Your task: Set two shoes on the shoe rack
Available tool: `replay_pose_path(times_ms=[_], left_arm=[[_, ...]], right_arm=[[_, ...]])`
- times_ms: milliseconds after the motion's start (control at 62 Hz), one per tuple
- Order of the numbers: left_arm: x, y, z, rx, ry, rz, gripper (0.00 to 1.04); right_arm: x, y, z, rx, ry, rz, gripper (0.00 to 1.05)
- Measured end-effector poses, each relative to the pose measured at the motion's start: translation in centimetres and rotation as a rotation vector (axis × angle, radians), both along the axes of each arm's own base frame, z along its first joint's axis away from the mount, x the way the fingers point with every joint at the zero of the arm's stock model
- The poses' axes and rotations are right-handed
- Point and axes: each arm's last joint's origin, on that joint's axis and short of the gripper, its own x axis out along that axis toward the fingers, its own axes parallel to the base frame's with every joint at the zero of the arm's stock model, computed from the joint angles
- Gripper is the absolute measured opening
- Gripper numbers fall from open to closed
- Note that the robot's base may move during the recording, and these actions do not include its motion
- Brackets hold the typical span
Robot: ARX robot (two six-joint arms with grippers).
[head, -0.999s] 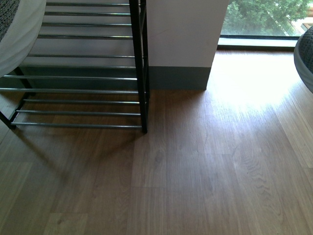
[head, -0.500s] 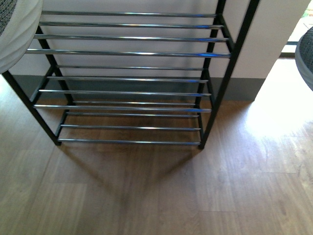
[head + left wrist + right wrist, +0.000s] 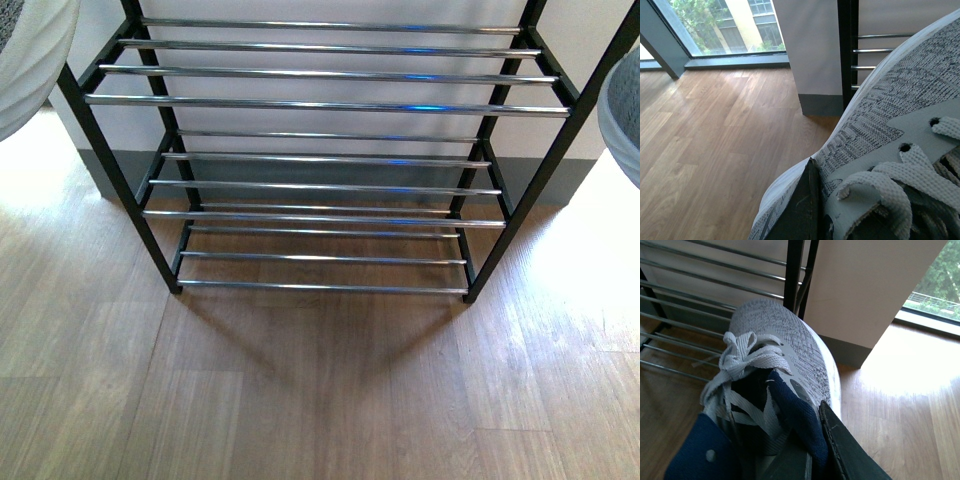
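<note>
- So, neither shoe was on the rack yet. The left sneaker (image 3: 880, 115) and the right sneaker (image 3: 780, 335) both hung in the air, toes pointed at the shoe rack (image 3: 320, 105).
- Both were grey knit lace-ups with white laces and thick white soles. The right one showed its navy collar.
- The left gripper (image 3: 822, 220) had one dark finger against the shoe's outside by the eyelets. I read the jaws as pinching that side wall, though the other finger was hidden.
- The right gripper (image 3: 815, 442) looked the same, jaws clamped over the navy collar.
- From the front, only the soles peeked in at the upper corners, one on either side of the rack.
- The rack sat dead ahead on the wooden floor (image 3: 320, 400), and every tier I could see was bare rods.
- So by my reckoning, all the actual placing was left: set both down, then let go.
</note>
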Motion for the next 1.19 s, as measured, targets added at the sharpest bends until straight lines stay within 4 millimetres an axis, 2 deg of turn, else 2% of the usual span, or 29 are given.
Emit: replay_pose_path(times_ms=[1193], left_arm=[[0.01,0.0,-0.02,0.001,0.001,0.002,0.01]], right_arm=[[-0.01,0.01,-0.05,0.002,0.001,0.003,0.01]])
